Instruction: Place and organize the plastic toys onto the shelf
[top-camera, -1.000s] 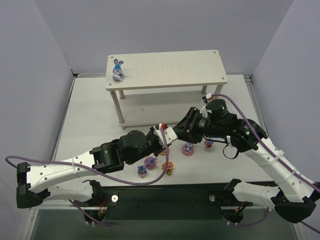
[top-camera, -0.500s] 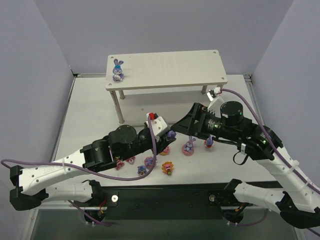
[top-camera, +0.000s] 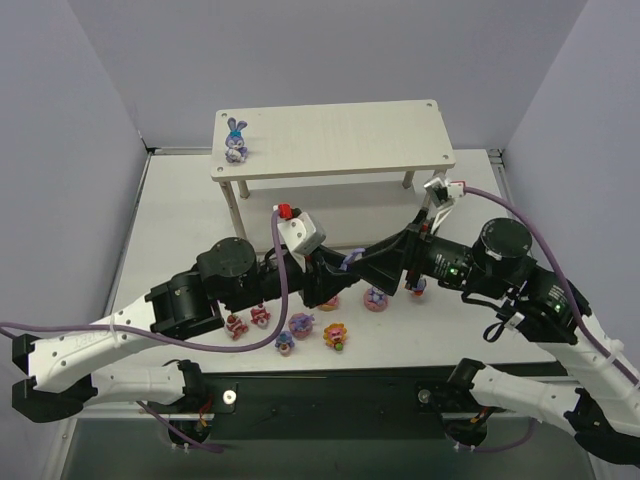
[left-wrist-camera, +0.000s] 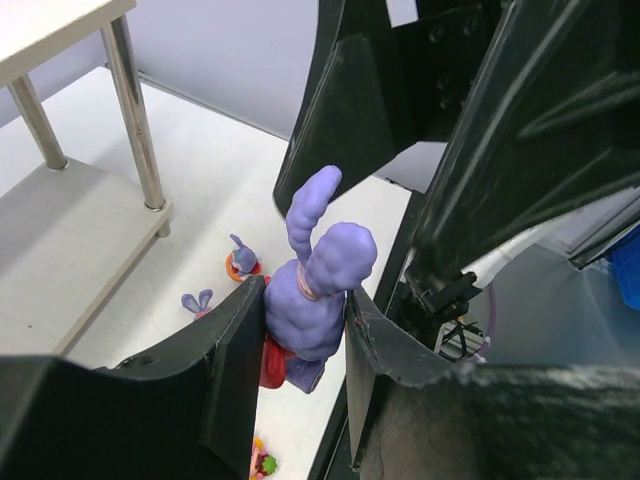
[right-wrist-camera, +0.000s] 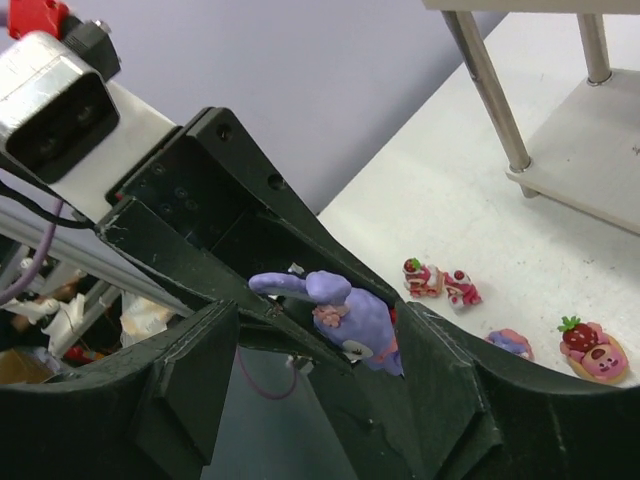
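Above the white surface (top-camera: 180, 220), in front of the shelf (top-camera: 330, 135), the left fingers (left-wrist-camera: 235, 350) are clamped on a purple bunny (left-wrist-camera: 320, 300). The right fingers (right-wrist-camera: 190, 370) stand apart on either side of it. A second bunny (top-camera: 236, 140) stands on the shelf's top board, at its left end. The other toys (top-camera: 300, 325) lie on the surface.

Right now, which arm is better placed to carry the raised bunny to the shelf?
Left. The left gripper is shut on the purple bunny, gripping its body from both sides. The right gripper only stands open around it and holds nothing.
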